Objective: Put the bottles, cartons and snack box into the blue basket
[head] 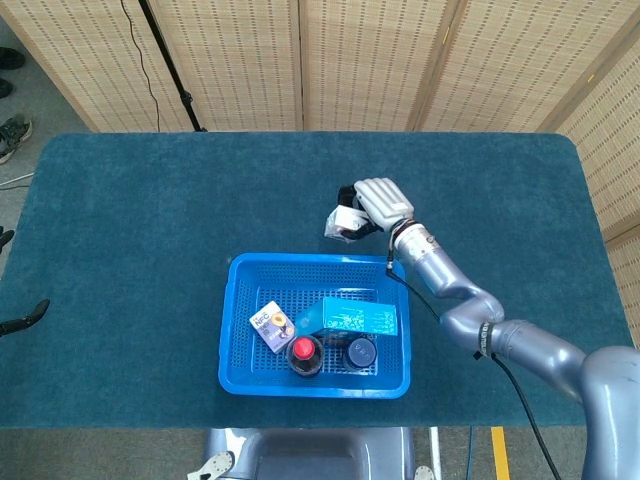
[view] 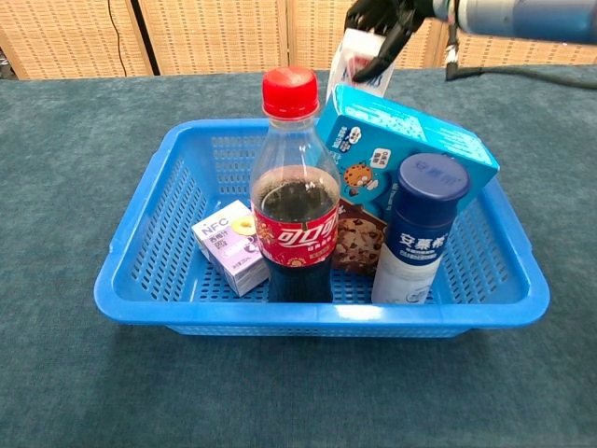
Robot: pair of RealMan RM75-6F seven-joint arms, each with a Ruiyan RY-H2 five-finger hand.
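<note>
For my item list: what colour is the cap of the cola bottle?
Red; the cola bottle's cap shows best in the chest view.

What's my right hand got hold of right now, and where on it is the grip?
The right hand holds a small white carton beyond the far wall of the blue basket, its fingers wrapped over the carton's upper end. The left hand holds nothing.

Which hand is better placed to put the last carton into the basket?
Right. The right hand already grips the white carton just behind the blue basket; the left hand is only partly visible at the table's edge.
</note>
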